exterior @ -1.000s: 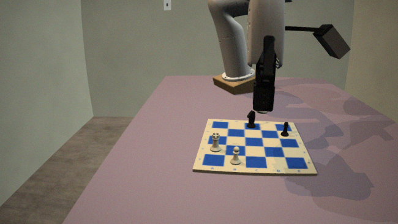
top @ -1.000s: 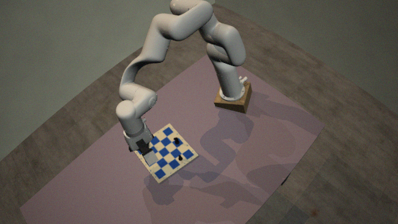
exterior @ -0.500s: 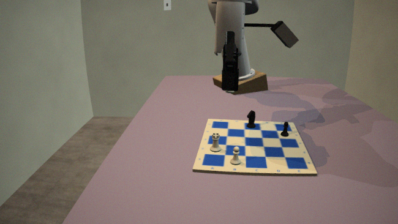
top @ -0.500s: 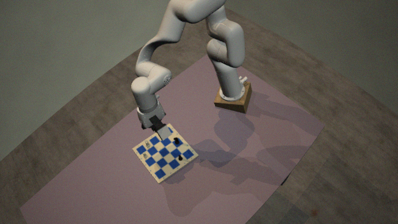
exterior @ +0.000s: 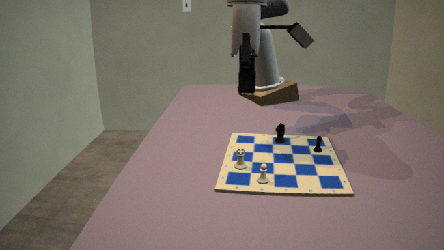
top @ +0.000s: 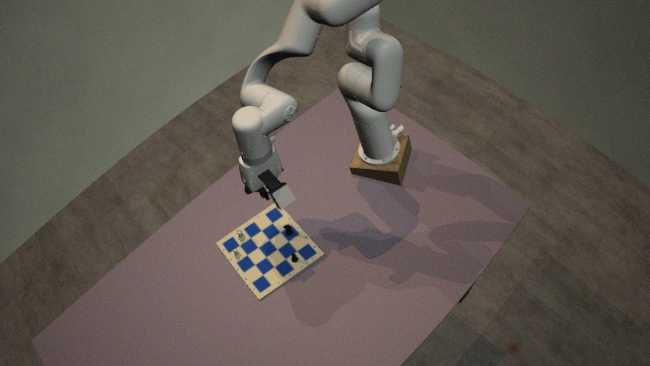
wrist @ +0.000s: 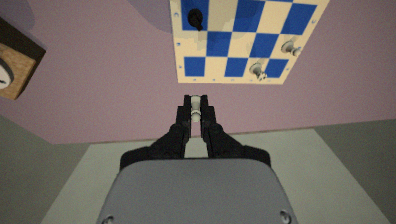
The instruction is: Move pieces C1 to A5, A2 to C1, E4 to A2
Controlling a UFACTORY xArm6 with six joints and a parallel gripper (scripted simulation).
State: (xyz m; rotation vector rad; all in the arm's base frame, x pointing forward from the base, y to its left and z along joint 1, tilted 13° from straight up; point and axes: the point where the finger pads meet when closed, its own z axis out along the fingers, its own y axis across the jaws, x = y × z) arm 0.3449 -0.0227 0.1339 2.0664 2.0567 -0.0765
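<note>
Blue and cream squares cover the board (top: 260,295) (exterior: 283,192) (wrist: 230,81), which lies flat on the mauve table (top: 165,280) (exterior: 154,171) (wrist: 125,105). We find the gripper (top: 257,191) (exterior: 246,90) (wrist: 195,104) raised above the table, on the far side of the board in the exterior view, toward the A5 corner. Its fingers are clenched on a pale piece (wrist: 195,109), seen between them in the wrist view; we cannot tell its type. C1 stands vacant, as does A5.

Remaining pieces, all upright: we record the white rook (top: 240,236) (exterior: 240,160) (wrist: 258,71) on A2 and the black pawn (top: 294,258) (exterior: 317,145) on E4, so neither of these two is on its target square. The white pawn (top: 237,254) (exterior: 263,174) (wrist: 290,48) stands on B1, between the blue squares A1 and C1. The black knight (top: 288,230) (exterior: 280,133) (wrist: 195,19) occupies C5.

We note the arm's base on a wooden block (top: 377,173) (exterior: 280,98) (wrist: 20,67), well apart from the board. A pale-faced box (top: 284,196) (exterior: 300,35) sits on a dark bracket beside the wrist. We see the arm's shadows spread over the table and part of the board.
</note>
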